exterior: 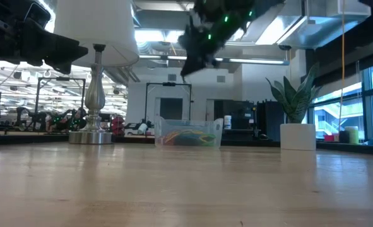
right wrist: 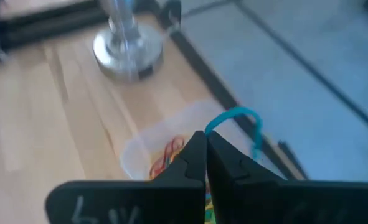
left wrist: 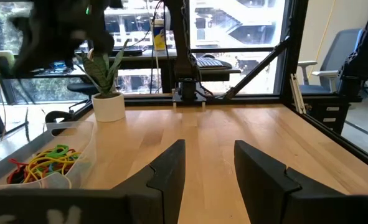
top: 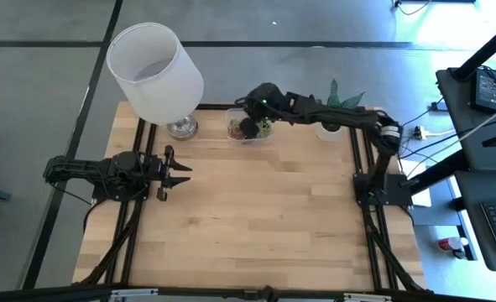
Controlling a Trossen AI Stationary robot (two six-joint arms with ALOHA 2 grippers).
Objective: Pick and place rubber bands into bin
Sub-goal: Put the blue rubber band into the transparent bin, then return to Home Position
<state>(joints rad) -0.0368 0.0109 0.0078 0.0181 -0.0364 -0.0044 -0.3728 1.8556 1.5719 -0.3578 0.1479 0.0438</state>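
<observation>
The clear bin (top: 249,131) stands by the table's far edge and holds a tangle of rubber bands (left wrist: 43,163) in red, yellow, orange and green; it also shows in the low view (exterior: 187,133). My right gripper (right wrist: 205,148) hovers above the bin (right wrist: 147,142), shut on a teal rubber band (right wrist: 236,114). In the low view the right gripper (exterior: 202,50) hangs well above the bin. My left gripper (top: 179,172) waits open, in the air at the table's left side, its fingers (left wrist: 168,165) pointing across the table toward the right. My right gripper pinches the teal rubber band at one end of its loop (right wrist: 210,128) between its two fingertips. The fingers slant down from above toward the bin. The rest of the loop sticks out past the fingertips, lifted clear of the bin and the table.
A lamp with a big white shade (top: 154,71) and a metal base (top: 181,126) stands just left of the bin. A white plant pot (exterior: 298,135) sits to the bin's right. Bare wooden tabletop (top: 264,218) spreads toward the near edge.
</observation>
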